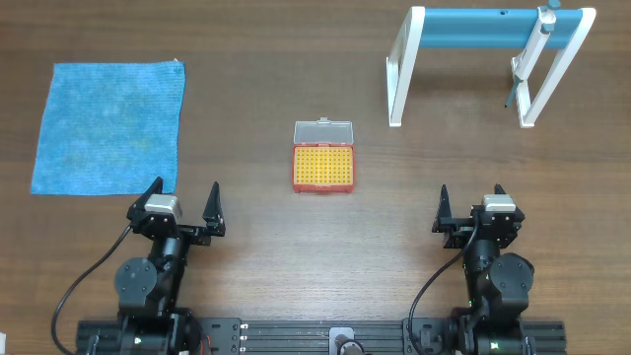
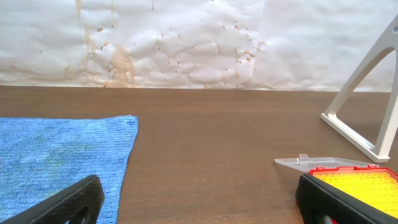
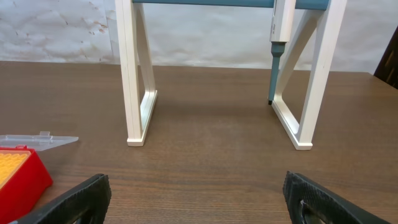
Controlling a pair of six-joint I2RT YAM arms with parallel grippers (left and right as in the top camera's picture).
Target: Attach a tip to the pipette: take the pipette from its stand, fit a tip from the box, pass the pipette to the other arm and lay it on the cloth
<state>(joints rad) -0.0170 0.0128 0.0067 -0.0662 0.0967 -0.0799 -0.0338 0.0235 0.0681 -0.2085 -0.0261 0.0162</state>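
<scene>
The pipette (image 1: 525,61) hangs on the white and blue stand (image 1: 473,30) at the table's far right; its shaft (image 3: 276,53) points down between the stand's legs. The red tip box (image 1: 322,169) with yellow tips sits mid-table, its clear lid (image 1: 323,132) folded back; a corner of the box (image 2: 357,183) is in the left wrist view and another (image 3: 18,171) in the right wrist view. A blue cloth (image 1: 108,126) lies far left, also (image 2: 59,155). My left gripper (image 1: 183,205) and right gripper (image 1: 471,205) rest near the front edge, both open and empty.
The stand's white legs (image 3: 135,74) rise from the brown table (image 1: 296,266). One leg (image 2: 373,99) stands beyond the tip box in the left wrist view. A pale wall (image 2: 199,43) runs behind the table.
</scene>
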